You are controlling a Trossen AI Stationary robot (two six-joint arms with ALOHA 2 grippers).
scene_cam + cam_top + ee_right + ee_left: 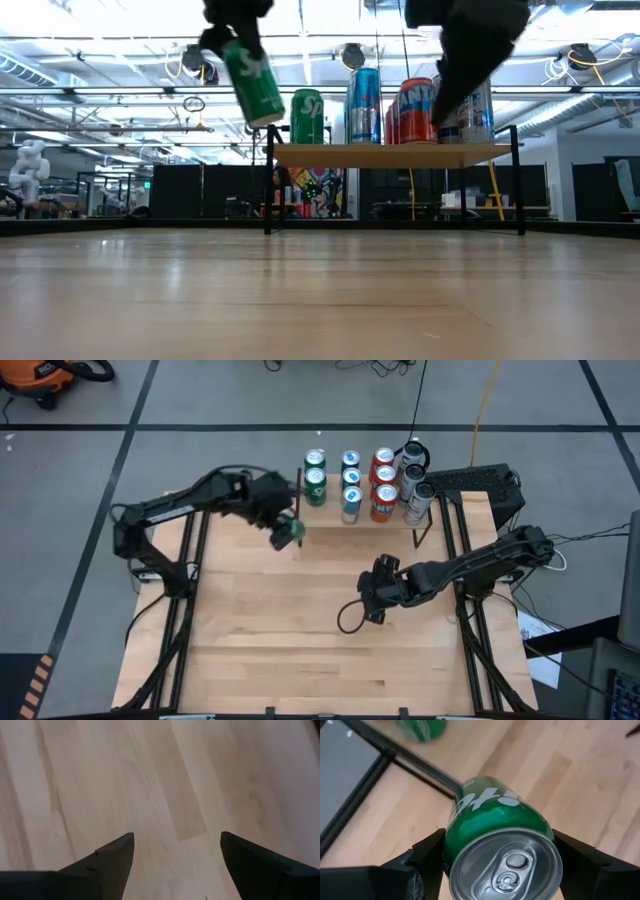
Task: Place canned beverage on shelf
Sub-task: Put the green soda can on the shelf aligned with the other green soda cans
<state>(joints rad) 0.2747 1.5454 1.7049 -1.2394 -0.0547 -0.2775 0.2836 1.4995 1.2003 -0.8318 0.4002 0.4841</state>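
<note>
A pale wood tabletop (300, 620) fills the middle of the high view, set on a grey floor crossed by dark lines, with an orange machine (45, 375) in the upper left corner and a black keyboard-like panel (478, 482) at the table's upper right. The low view alone shows the room beyond: a wide hall under bright ceiling lights, dark partitions along the back and a white humanoid figure (27, 170) at far left. The shelf (365, 515) stands at the top centre of the table on thin black legs. From above it appears to carry eleven upright cans, though the right-hand group overlaps and the count may be off: two green (315, 475), three blue-and-silver (350, 485), three red-and-orange (384, 485) and three silvery ones (414, 480). The low view shows only a front row of these above the shelf board (390, 154). A twelfth can, the green canned beverage (291, 531), is gripped by the left gripper (287, 532) just left of the shelf's left edge; the low view shows it tilted and lifted off the table, upper left of the board. The left wrist view shows its silver top and pull tab between both fingers (420, 860). The right gripper (378, 600) hovers over bare wood at centre right, jaws apart and holding nothing, as the right wrist view confirms.
</note>
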